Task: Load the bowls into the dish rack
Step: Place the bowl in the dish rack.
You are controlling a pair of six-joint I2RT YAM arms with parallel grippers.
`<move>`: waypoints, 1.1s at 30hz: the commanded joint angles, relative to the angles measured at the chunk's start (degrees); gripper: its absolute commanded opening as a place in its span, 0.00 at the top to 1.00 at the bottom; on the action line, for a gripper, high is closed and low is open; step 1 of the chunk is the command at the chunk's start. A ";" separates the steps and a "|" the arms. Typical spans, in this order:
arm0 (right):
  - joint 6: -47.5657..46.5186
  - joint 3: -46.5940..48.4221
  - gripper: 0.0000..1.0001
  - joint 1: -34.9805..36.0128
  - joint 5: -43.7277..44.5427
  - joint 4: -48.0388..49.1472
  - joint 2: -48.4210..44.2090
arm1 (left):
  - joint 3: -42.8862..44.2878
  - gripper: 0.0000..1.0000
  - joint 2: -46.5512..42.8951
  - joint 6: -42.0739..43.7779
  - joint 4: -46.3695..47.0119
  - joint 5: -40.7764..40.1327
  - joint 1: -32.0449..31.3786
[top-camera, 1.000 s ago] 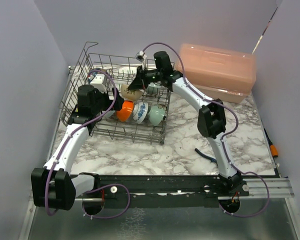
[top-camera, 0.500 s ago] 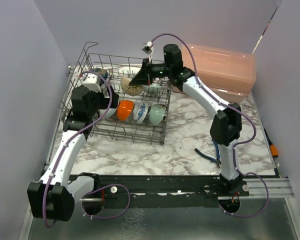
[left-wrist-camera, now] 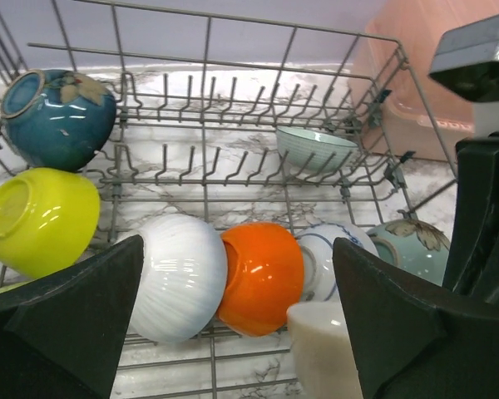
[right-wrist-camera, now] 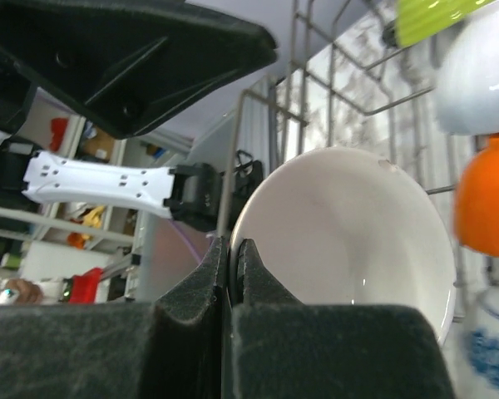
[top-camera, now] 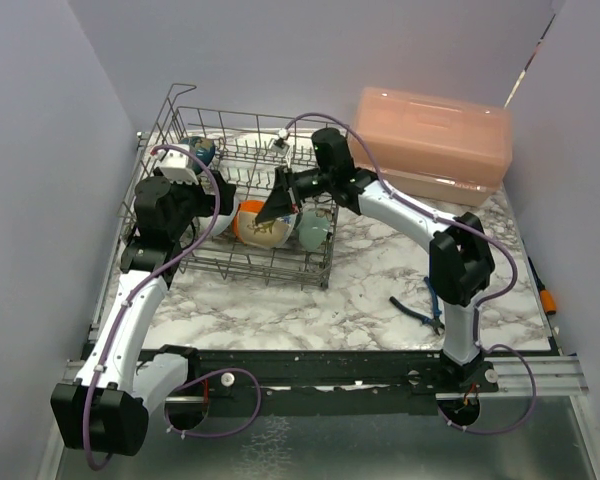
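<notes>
Beige bowl (right-wrist-camera: 341, 241), rim-pinched by right gripper (top-camera: 277, 207), now hangs farther forward; slot it upright beside the orange bowl (left-wrist-camera: 262, 274); left gripper (left-wrist-camera: 237, 328) gapes empty

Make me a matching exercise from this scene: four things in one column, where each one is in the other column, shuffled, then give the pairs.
Things:
1. dark blue bowl
2. orange bowl
3. beige bowl
4. pink box

Places:
A. pinched at the rim by the right tool
B. on the table, right of the dish rack
C. far-left corner of the rack
D. between a white bowl and a blue-patterned bowl

Pairs: 1-C, 2-D, 3-A, 4-B
</notes>
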 commanded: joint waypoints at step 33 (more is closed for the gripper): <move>-5.24 -10.62 0.41 0.77 28.03 -14.59 -5.57 | -0.01 0.15 4.68 6.07 -1.58 23.31 0.30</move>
